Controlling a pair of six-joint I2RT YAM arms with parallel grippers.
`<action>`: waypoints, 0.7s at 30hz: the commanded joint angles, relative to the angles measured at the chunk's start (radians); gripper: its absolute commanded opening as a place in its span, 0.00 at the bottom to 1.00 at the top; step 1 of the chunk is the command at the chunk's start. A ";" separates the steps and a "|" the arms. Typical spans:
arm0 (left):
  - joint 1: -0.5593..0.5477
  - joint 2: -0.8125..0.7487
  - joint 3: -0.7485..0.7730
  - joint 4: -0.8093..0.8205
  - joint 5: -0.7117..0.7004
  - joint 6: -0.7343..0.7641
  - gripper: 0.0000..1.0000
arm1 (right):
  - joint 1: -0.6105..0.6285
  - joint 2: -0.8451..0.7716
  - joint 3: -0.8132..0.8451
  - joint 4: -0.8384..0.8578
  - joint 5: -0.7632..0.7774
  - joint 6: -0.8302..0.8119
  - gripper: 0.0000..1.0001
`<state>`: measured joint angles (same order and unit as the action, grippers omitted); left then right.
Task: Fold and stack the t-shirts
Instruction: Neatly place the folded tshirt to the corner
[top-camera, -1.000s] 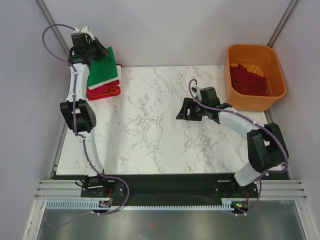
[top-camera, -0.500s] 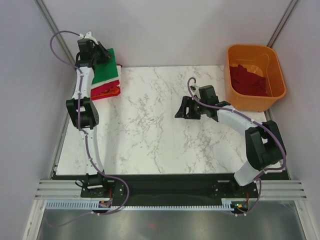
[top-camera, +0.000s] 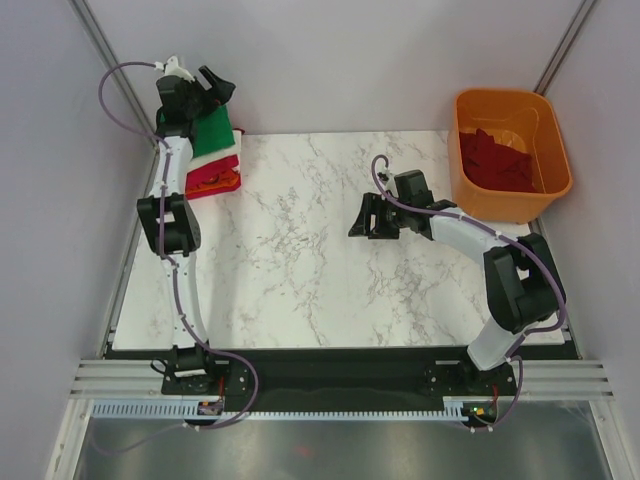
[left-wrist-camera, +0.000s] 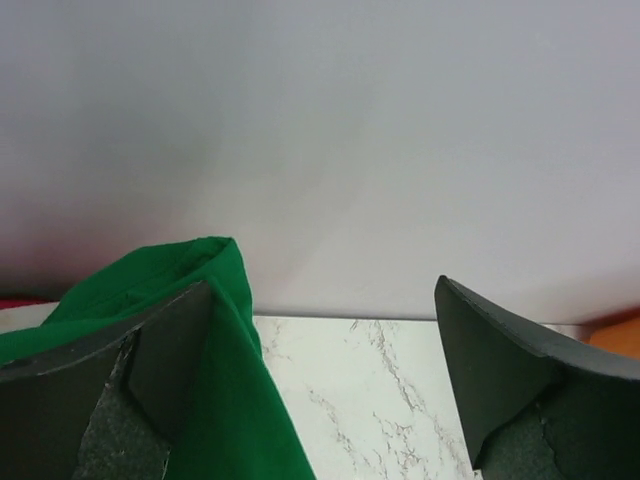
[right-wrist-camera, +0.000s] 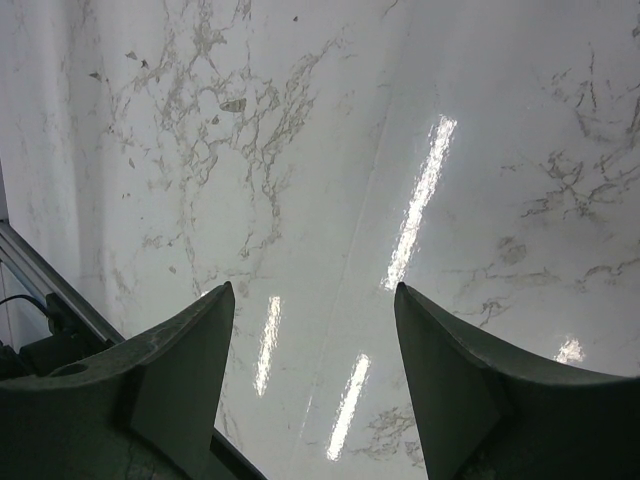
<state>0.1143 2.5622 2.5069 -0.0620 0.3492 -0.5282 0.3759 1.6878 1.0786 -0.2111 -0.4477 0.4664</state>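
Stack of folded t-shirts (top-camera: 212, 172), green t-shirt (top-camera: 212, 135) topmost, sits just below the wide-spread left pincer (top-camera: 218, 85) at the marble tabletop (top-camera: 290, 260) far-left corner, grey walls (top-camera: 330, 60) behind; right pincer (top-camera: 358, 220) also spread.

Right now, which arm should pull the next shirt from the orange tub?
Right. The right fingers hang open near the orange plastic tub of dark red cloth shirts; the left fingers are far off at the green cloth shirt.
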 joint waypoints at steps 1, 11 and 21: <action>-0.011 -0.184 -0.020 0.120 -0.016 -0.020 1.00 | 0.000 0.006 0.046 0.006 -0.011 -0.021 0.74; -0.013 -0.726 -0.428 0.068 -0.022 -0.039 1.00 | 0.018 -0.079 0.060 -0.007 0.052 -0.046 0.76; -0.021 -1.486 -1.246 -0.180 -0.030 0.110 1.00 | 0.133 -0.344 0.044 0.068 0.093 -0.074 0.85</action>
<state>0.0982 1.2072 1.4525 -0.0853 0.3408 -0.5175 0.4751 1.4719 1.1038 -0.2256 -0.3752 0.4133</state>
